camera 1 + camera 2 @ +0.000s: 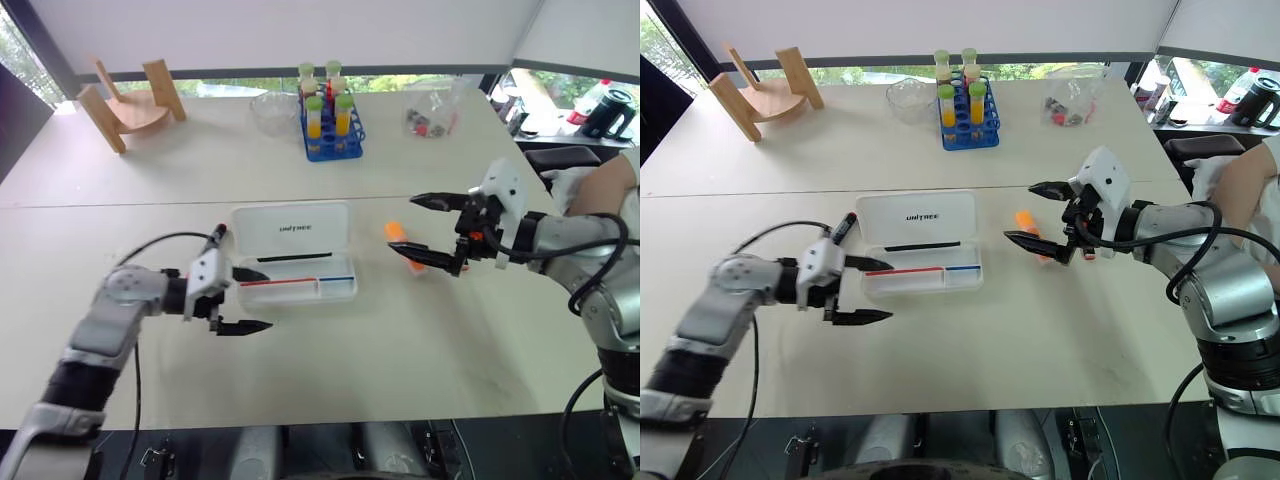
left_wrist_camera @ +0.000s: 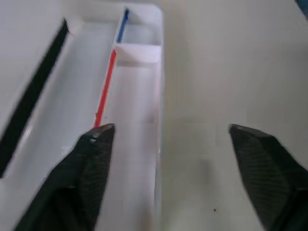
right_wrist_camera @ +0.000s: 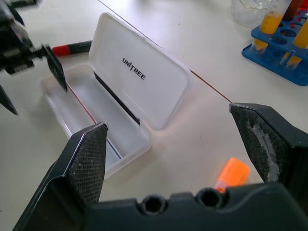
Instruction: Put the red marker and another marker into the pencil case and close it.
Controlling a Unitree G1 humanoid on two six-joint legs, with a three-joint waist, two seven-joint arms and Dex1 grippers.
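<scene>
1. The pencil case is a flat white box with round corners. It lies open on the table, with its lid tipped up at the back. Small dark letters are on the lid.
2. The red marker is thin and black with a red cap. It lies flat just beside the case's left end.
3. The orange marker is short and fat. It lies flat to the right of the case.

My left gripper hides most of the red marker; just its tip shows beside the pencil case. My right gripper covers the middle of the orange highlighter. Left wrist view is blurred, case cut off at the edge. Lid text can be read from the head.
</scene>
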